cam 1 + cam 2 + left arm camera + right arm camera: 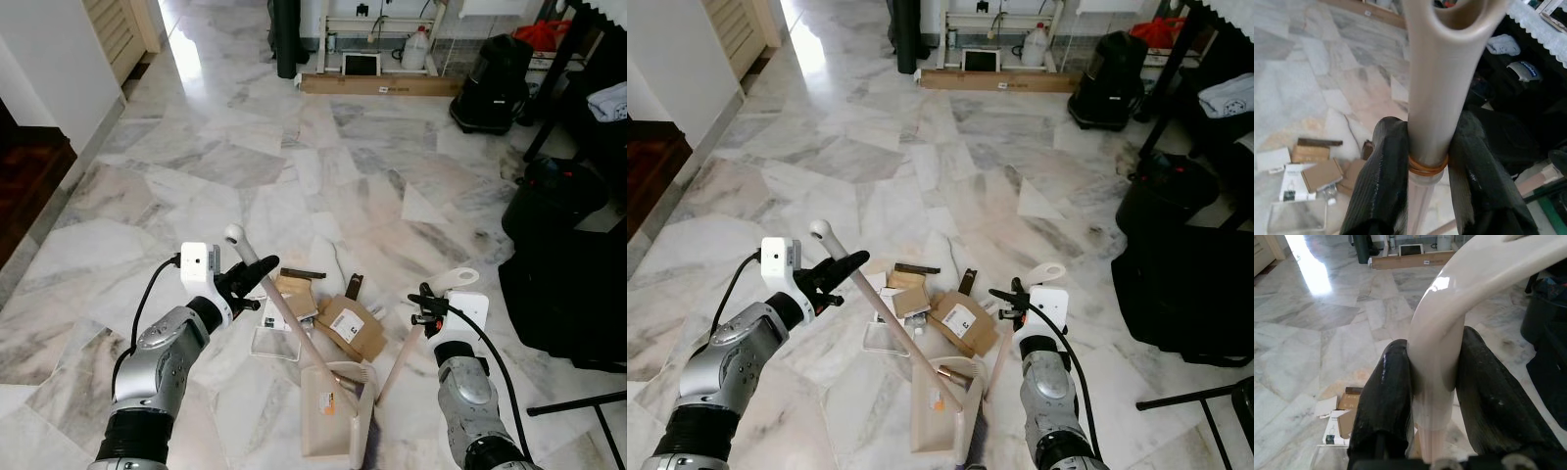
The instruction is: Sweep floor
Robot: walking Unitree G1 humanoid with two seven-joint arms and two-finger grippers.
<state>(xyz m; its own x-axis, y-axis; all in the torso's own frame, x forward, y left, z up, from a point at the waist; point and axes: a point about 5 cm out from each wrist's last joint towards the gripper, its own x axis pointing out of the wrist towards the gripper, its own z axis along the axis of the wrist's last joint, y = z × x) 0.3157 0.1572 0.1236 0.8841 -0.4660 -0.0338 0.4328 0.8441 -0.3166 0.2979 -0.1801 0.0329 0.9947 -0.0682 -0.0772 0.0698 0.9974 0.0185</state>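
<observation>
One broom point(294, 328) is slanting down into one dustpan point(333, 416) on the floor point(245, 157), beside scattered cardboard point(351, 326). Left gripper point(257, 272) jaws are clamping the broom; right gripper point(423, 302) jaws are clamping the dustpan handle point(404, 354). The left wrist view is showing an orange band point(1426, 166).

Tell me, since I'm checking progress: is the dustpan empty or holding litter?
Holding litter: the dustpan tray has a small brown tube-like item in it, while the cardboard scraps lie on the marble floor beyond its front edge.
</observation>
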